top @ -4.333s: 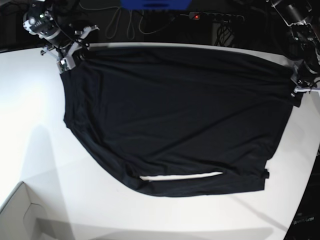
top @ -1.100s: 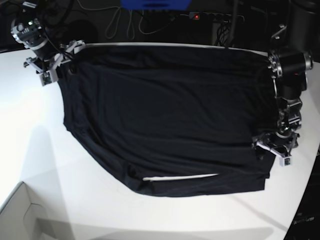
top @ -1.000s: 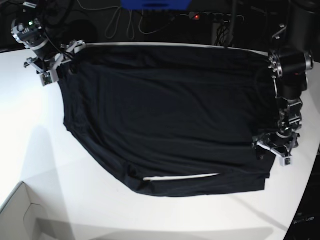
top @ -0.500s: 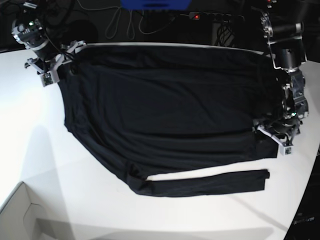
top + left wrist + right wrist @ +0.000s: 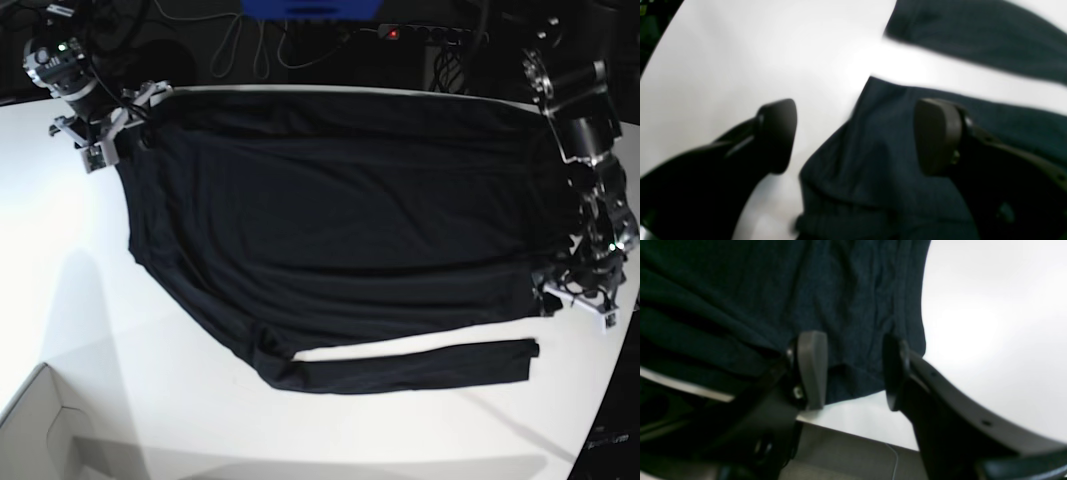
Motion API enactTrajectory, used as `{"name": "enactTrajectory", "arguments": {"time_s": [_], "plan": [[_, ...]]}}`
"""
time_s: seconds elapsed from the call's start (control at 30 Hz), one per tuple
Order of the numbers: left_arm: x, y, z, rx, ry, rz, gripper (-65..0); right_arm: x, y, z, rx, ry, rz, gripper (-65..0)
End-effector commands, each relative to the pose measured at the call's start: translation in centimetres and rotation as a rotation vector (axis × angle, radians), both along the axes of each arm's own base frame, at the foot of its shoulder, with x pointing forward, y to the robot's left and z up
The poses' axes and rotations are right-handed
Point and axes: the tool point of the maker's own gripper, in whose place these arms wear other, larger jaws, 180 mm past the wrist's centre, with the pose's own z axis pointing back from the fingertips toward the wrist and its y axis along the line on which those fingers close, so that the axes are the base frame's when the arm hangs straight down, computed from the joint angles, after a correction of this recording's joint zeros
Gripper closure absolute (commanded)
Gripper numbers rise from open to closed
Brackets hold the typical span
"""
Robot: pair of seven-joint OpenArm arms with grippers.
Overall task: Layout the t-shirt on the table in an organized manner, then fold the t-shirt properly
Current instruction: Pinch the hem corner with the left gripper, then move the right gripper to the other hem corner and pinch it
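A: Where was the t-shirt (image 5: 340, 220)?
B: Spread flat over the far half of the table (image 5: 90, 300), dark fabric mostly smooth. One long sleeve (image 5: 400, 365) lay along the near side, split from the body by a thin strip of white tabletop.

A: Left gripper (image 5: 580, 305)?
B: On the base view's right, at the shirt's near corner. Wrist view showed the left gripper (image 5: 855, 136) with jaws spread wide, one finger (image 5: 776, 133) over bare table, the other (image 5: 935, 133) over cloth. The bunched shirt corner (image 5: 873, 160) sat between them, nothing pinched.

A: Right gripper (image 5: 115, 125)?
B: At the far corner on the base view's left, by the table edge. In its wrist view the right gripper (image 5: 855, 370) had jaws partly apart, fingers (image 5: 811, 368) either side of the shirt's hem (image 5: 857, 383). Pads weren't pressing the cloth as far as I could see, but the frame was blurry, so possibly touching.

A: Anything else?
B: White box corner (image 5: 40, 430) at the near left, cables and a power strip (image 5: 430, 35) behind the table.
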Motion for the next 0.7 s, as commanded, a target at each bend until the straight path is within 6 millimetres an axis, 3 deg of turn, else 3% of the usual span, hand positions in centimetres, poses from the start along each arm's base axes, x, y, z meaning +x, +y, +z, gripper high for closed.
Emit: {"name": "enactTrajectory", "arguments": {"time_s": [0.0,0.27,0.43,0.57,0.67], "plan": [[1.3,0.8,1.7,0.005,-0.048,0.012,-52.6,0.5,-0.1,0.8,-0.001,-0.035,0.004,-27.7],[2.6,-0.2,-1.6,-0.052,-0.051,0.031,-52.6,0.5,-0.1,0.8,-0.001,-0.035,0.004,-27.4],[3.3,-2.1,-1.8,-0.001,-0.053,-0.047,-52.6,0.5,-0.1,0.8,-0.001,-0.035,0.004,-27.3],[3.3,-2.1,-1.8,-0.002,-0.055,-0.048,-52.6,0.6,-0.1,0.9,-0.001,-0.039,0.004,-27.3],[3.4,-2.1,-1.7,-0.002,-0.056,-0.048,-52.6,1.8,-0.1,1.6,-0.001,-0.072,0.004,-27.3]]}}
